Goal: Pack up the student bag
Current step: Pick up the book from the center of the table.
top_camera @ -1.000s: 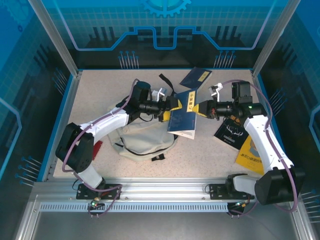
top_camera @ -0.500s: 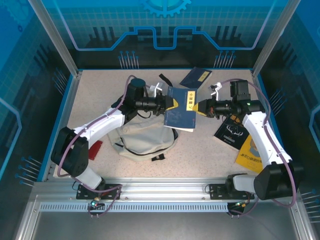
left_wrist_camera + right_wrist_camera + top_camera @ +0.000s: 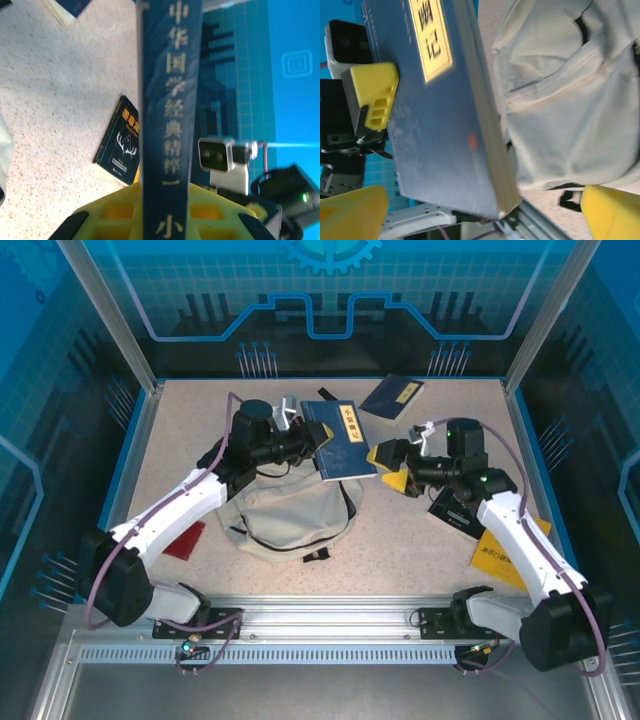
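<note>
The cream student bag (image 3: 290,518) lies in the middle of the table, and its fabric and black zipper lines (image 3: 570,100) are close in the right wrist view. My left gripper (image 3: 312,443) is shut on a blue book (image 3: 340,440), holding it above the bag's far edge. The book's spine (image 3: 167,125) rises between the yellow fingers (image 3: 115,212). To the book's right, my right gripper (image 3: 392,468) stands open and apart from it. Its yellow fingertips (image 3: 612,215) frame the book's cover (image 3: 440,110) with nothing between them.
A small blue book (image 3: 392,395) lies at the back. A black book with an antler design (image 3: 458,508) (image 3: 125,142) and a yellow book (image 3: 505,552) lie under the right arm. A red flat item (image 3: 185,540) sits left of the bag.
The right gripper has let go of the blue book. The left arm has swung the book back and left, past the bag's far edge.
</note>
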Motion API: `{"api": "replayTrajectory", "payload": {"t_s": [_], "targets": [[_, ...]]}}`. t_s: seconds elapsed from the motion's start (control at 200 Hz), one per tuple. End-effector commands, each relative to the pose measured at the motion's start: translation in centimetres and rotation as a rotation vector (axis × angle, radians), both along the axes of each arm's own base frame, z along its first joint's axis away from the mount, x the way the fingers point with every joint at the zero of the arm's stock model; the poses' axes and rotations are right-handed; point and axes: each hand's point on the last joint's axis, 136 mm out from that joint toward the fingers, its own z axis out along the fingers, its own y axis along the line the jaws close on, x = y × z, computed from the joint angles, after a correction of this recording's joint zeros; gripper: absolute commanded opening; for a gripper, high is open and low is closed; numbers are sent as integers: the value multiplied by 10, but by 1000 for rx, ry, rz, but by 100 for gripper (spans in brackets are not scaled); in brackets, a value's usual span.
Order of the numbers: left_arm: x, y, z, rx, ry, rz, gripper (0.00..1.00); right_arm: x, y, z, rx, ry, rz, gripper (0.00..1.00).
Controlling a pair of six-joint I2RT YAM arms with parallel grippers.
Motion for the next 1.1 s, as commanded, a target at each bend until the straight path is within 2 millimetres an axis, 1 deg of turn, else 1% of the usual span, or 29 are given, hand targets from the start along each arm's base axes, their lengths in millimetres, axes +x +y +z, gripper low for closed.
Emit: {"api": "replayTrajectory", "payload": {"t_s": [0.0,0.095,0.25,0.43,0.44,0.46,0.51,0.61,0.69,0.76,0.805,0.92,0.945,1.01,1.066,1.076,1.096], "targets": [[12,22,26,-50,-65,153,14,3,21,28,127,-23,-85,100],[12,27,34,-88,-72,187,14,3,37,32,182,-2,-134,100],[11,34,40,-125,-61,232,14,7,62,39,244,44,-209,100],[11,35,41,-202,-33,251,14,21,74,47,298,52,-291,99],[11,35,42,-207,-34,251,14,23,75,53,315,35,-289,98],[11,35,41,-213,-27,254,13,24,76,56,325,25,-292,97],[10,35,41,-232,-17,254,13,27,79,60,328,20,-302,92],[10,39,38,-245,-8,278,12,30,83,60,333,23,-325,82],[9,41,39,-257,-11,282,12,34,84,55,332,44,-342,76],[7,41,42,-266,-19,281,12,37,85,50,340,66,-349,69],[6,42,42,-267,-21,281,12,40,88,49,347,72,-345,61],[3,44,39,-268,-19,284,13,42,96,37,326,92,-322,42],[3,45,37,-264,-15,287,14,42,96,34,320,98,-318,37],[1,44,35,-251,-17,277,17,41,96,28,292,104,-321,31],[-2,44,29,-229,-5,268,21,40,91,22,256,105,-337,24],[-2,44,28,-225,-2,268,22,39,90,16,236,117,-343,23],[-3,45,26,-215,2,267,25,38,88,12,215,122,-351,23]]}}
